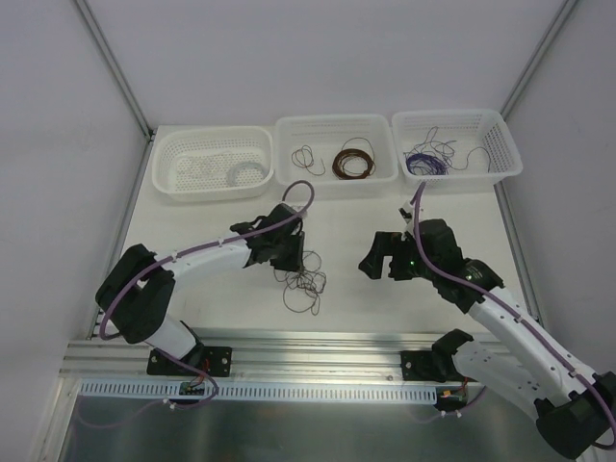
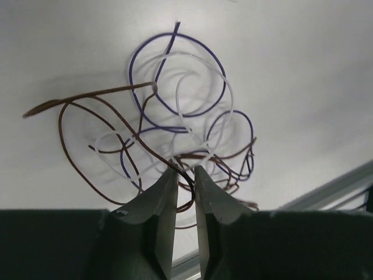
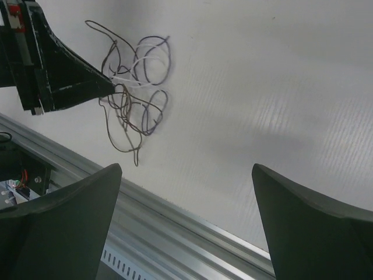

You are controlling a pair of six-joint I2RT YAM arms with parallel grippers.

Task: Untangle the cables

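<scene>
1. Top view: the left claw (image 1: pixel 292 256) has its tips hidden under its own wrist, at the edge of the cables (image 1: pixel 304 279). The pale strands are almost lost against the white.
2. Left wrist view: the left claw (image 2: pixel 186 175) is narrow, leaving only a slit. A brown strand runs into the gap, but I cannot tell if it is pinched. The fingers (image 2: pixel 166 201) block the near part of the cables (image 2: pixel 169 134).
3. The cables (image 3: pixel 137 87) lie in scribbly purple, brown and pale loops on the surface (image 1: pixel 346 221), near its front, between the arms.
4. The right claw (image 3: pixel 186 221) is spread wide and holds nothing, well apart from the tangle. Its fingers are cut off by the frame.
5. The surface is white and ribbed, with a metal rail (image 1: pixel 318 345) along the near edge.
6. Three white baskets (image 1: pixel 332 120) stand along the far edge. The contents of the left one are hard to make out.
7. The walls are plain white panels in metal framing.
</scene>
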